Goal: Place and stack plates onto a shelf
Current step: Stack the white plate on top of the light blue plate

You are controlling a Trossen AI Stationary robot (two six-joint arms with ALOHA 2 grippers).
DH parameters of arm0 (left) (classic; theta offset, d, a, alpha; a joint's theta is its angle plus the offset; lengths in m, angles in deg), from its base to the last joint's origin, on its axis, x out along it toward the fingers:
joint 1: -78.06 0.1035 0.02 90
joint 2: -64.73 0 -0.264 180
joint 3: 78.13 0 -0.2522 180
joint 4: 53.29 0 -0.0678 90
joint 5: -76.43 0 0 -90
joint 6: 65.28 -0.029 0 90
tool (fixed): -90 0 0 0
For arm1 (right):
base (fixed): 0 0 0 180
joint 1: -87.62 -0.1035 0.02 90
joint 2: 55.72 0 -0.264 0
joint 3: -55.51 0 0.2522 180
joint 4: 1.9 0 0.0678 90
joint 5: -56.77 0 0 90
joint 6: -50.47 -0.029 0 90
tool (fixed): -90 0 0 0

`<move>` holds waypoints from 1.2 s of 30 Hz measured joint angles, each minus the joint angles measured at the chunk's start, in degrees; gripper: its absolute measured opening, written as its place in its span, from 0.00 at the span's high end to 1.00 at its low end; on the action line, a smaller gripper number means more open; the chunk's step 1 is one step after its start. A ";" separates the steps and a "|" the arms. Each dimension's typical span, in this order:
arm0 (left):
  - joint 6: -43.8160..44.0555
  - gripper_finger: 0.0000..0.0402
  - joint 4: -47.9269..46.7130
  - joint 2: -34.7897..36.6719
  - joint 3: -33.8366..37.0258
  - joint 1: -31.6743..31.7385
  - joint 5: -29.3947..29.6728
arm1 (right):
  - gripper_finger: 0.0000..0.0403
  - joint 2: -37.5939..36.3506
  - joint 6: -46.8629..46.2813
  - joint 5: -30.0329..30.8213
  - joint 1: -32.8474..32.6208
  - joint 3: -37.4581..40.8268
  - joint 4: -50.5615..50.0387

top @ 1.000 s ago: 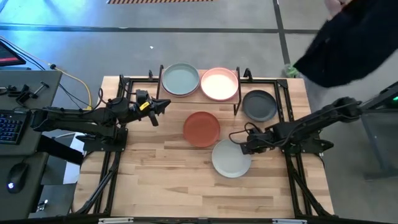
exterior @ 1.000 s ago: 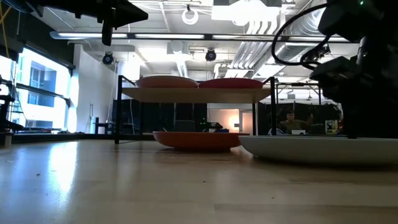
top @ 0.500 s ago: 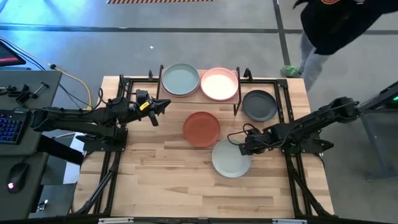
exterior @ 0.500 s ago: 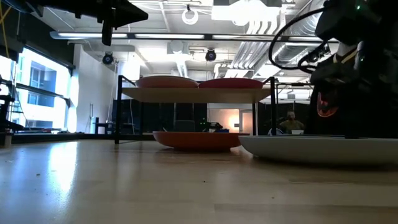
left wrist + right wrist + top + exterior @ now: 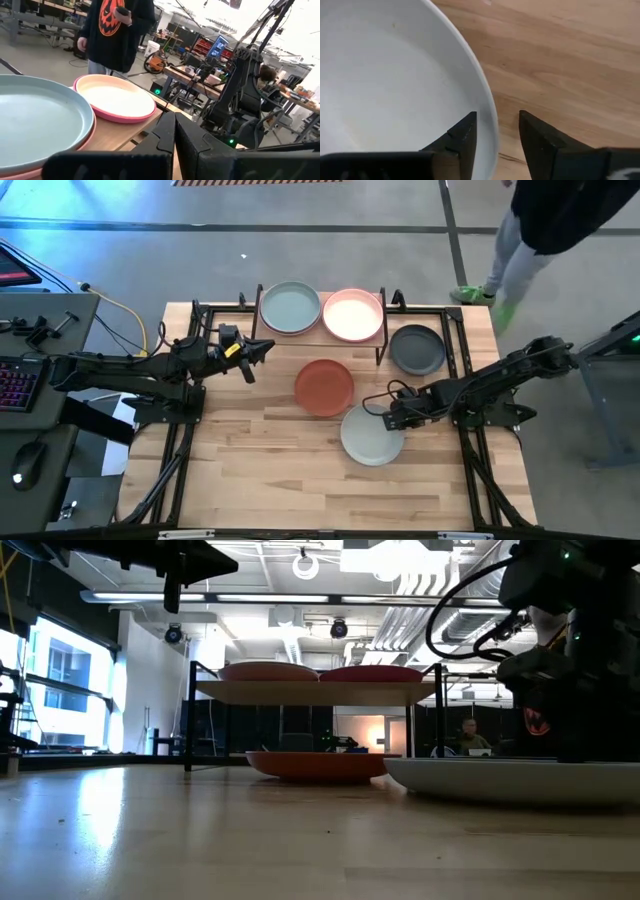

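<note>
flanking terracotta plate, dark grey plate

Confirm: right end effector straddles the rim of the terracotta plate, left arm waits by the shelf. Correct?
Wrong plate. The right end effector straddles the rim of the white plate, as the right wrist view shows; the terracotta plate lies untouched. The left end effector does wait by the shelf.

Plates sit side by side on the shelf; 3 plates lie on the counter before and right of it.
</note>
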 joint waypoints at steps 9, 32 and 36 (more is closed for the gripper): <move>-0.45 1.00 -0.02 0.00 0.00 0.00 0.03 | 0.98 -0.06 0.88 0.09 0.00 -0.10 -0.45; -8.22 1.00 0.09 0.01 -1.41 -0.02 -3.58 | 1.00 -4.96 11.89 -5.73 0.00 -10.03 -12.94; -9.37 1.00 0.09 0.00 -1.46 -0.02 -3.19 | 1.00 -4.98 13.58 -6.00 0.00 -12.26 -14.80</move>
